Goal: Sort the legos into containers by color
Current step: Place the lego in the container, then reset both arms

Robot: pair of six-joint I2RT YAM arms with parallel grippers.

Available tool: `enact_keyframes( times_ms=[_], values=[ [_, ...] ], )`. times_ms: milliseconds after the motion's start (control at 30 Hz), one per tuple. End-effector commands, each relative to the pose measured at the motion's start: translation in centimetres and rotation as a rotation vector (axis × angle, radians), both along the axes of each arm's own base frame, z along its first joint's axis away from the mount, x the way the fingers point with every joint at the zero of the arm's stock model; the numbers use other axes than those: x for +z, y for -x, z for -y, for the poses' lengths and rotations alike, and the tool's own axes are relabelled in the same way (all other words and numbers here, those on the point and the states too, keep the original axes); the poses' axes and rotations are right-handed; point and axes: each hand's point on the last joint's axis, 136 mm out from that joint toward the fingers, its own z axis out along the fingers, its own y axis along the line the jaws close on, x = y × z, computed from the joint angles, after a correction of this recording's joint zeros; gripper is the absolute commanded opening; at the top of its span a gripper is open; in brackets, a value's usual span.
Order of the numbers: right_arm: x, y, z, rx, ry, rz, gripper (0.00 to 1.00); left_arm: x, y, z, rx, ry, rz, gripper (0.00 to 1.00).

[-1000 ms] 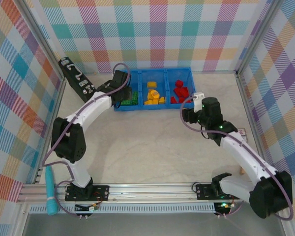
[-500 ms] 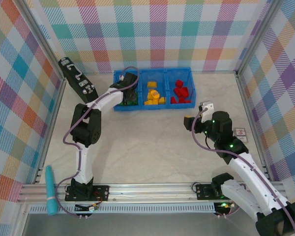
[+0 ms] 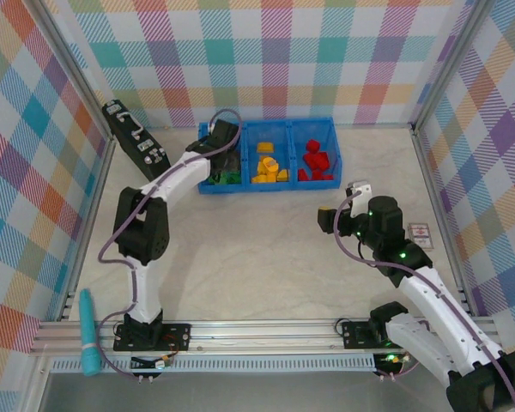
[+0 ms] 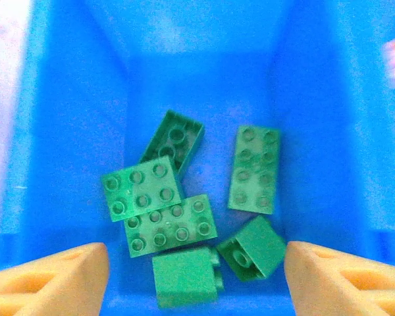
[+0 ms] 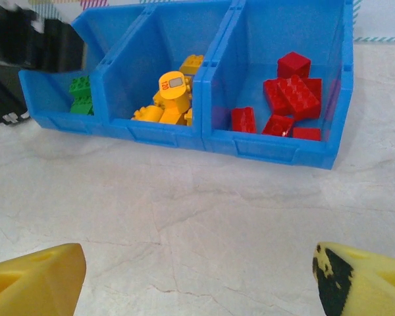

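Blue plastic three-compartment tray (image 5: 270, 150) holds small green studded bricks (image 4: 171, 224), yellow bricks (image 5: 168, 99) and red bricks (image 5: 289, 99) apart. Left hand (image 4: 197, 280) hangs spread, empty, above the greens; withdrawing crookedly might catch the tray's wall, spilling them. Right hand (image 5: 197, 273), wide and empty, hovers before the tray.
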Motion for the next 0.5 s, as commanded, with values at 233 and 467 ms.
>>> enact_keyframes(
  times_ms=[233, 467],
  values=[
    [0.6, -3.4, 2.4, -0.181, 0.089, 0.049, 0.99, 13.7, 8.6, -2.8, -0.069, 0.034, 0.283, 0.69],
    [-2.6, -6.6, 5.6, -0.304, 0.255, 0.021, 0.99, 7.4, 15.8, -7.6, -0.009, 0.042, 0.362, 1.0]
  ],
)
